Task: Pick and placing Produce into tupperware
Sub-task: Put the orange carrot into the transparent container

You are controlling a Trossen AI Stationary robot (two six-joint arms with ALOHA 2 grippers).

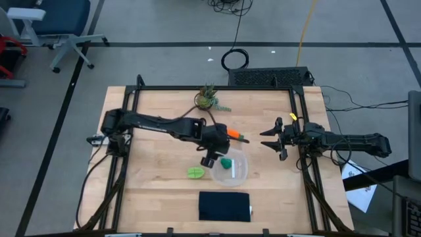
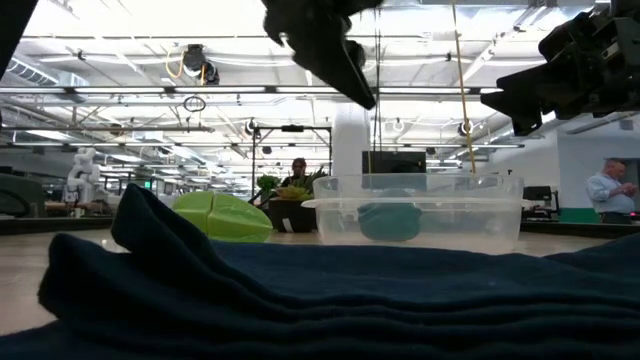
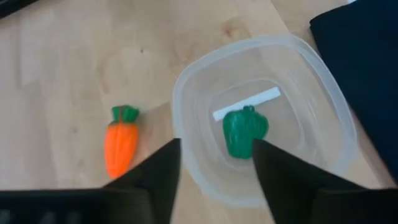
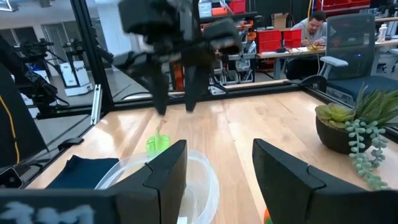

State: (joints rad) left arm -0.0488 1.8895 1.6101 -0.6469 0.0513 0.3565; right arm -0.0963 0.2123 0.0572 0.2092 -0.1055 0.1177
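The wooden table (image 1: 158,118) carries everything I work with, and the biggest loose thing on it is the black folded cloth pad (image 1: 224,206) near the front edge. Next in size is the clear tupperware (image 1: 230,169), which sits just behind the pad and near the table's middle. My left gripper (image 1: 212,157) hangs above the container's rim, fingers spread and holding nothing; from my left wrist I look down at a slant between them into the tub. My right gripper (image 1: 276,140) waits off to the side, well apart from the produce, jaws parted and empty too.

By my reckoning one piece of three is done. The dark green pepper-shaped lump (image 3: 245,131) lies inside the tupperware on its floor, beside a white strip that I take for a label. Two remain on the wood: the lime-green leafy piece (image 1: 196,173) just beside the container toward my left arm's side, and the orange carrot (image 3: 120,142), lying flat near the tub's far rim. Either could be my next pick, and the carrot looks closer to my left fingers.
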